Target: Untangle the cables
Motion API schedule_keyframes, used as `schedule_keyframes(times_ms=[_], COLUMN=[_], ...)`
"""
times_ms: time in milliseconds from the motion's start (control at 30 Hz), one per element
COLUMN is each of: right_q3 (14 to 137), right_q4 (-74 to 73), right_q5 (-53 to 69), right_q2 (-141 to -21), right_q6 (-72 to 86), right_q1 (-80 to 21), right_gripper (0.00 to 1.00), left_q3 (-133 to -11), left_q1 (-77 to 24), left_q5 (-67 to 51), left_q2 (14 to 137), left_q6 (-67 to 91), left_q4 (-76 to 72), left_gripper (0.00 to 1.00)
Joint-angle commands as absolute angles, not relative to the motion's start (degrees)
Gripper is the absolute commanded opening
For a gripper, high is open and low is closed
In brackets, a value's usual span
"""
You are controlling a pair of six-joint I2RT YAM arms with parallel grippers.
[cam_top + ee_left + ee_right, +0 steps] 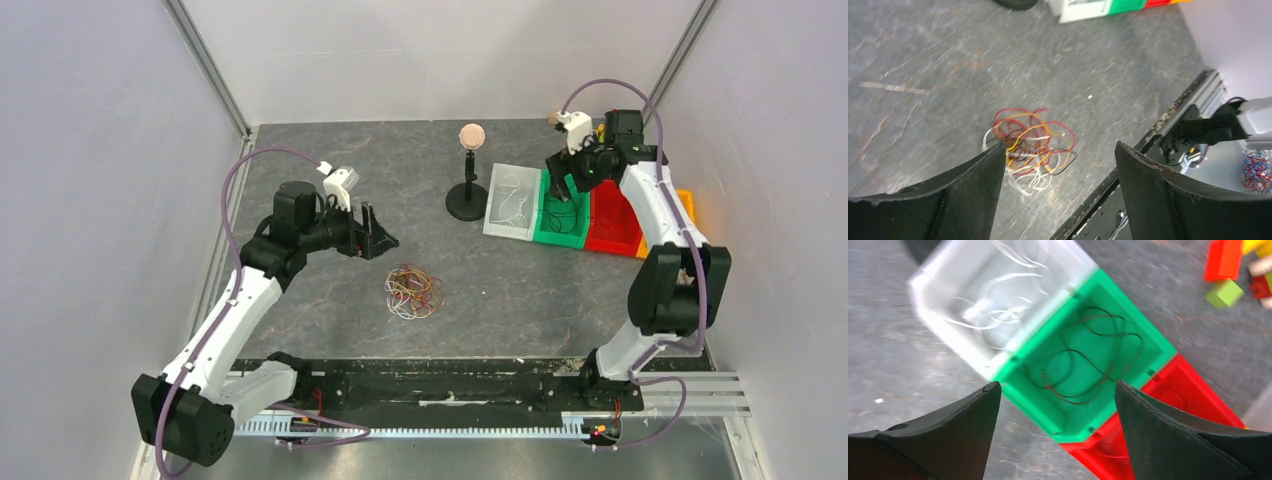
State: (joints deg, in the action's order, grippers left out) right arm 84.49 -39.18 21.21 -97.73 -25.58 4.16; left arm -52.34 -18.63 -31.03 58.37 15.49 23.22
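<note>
The cables (414, 291) lie tangled toward the counter's near edge, left gripper (1060, 147) spread empty nearby, right gripper (1058, 385) spread over the green bin (556, 241)

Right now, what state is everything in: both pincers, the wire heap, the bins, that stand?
Left pincer: open, empty, beside the heap.
Right pincer: open, empty, over the green bin.
Cables: one tangled heap, nothing gripping it.
White bin: holds loose white wire.
Green bin: holds loose dark wire.
Red bin: contents unclear.
Stand: upright.
</note>
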Motion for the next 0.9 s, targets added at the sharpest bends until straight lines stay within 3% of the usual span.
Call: schedule_keyframes(times_ms=[0, 200, 367, 533, 867], right_q3=[81.67, 67.95, 63.53, 63.37, 63.37], right_q4=[-42.24, -29.04, -16.71, -9.34, -1.14], right_q5=[30.17, 32.44, 30.83, 28.49, 28.39], right_q2=[-89.01, -84.72, -88.45, -95.38, -105.49], right_q6=[-21.06, -9.9, -3.35, -1.26, 6.83], right_q1=[-4.21, -20.65, -32.78, -39.33, -41.34], right_gripper=[0.87, 0.8, 0.73, 0.72, 0.7], left_q3=[-53.51, -46.98, -45.78, -47.25, -48.34], left_q1=[-14.52, -11.6, -11.78, -11.86, -13.11], left_q5=[-30.8, -41.01, -41.53, -42.02, -42.43], left_q2=[60.74, 66.48, 72.54, 78.98, 84.67], left_q6=[9.44, 13.98, 10.91, 4.37, -11.85], left_q4=[32.76, 29.24, 24.52, 21.74, 19.95], left_gripper=[0.86, 0.69, 0.53, 0.5, 0.46])
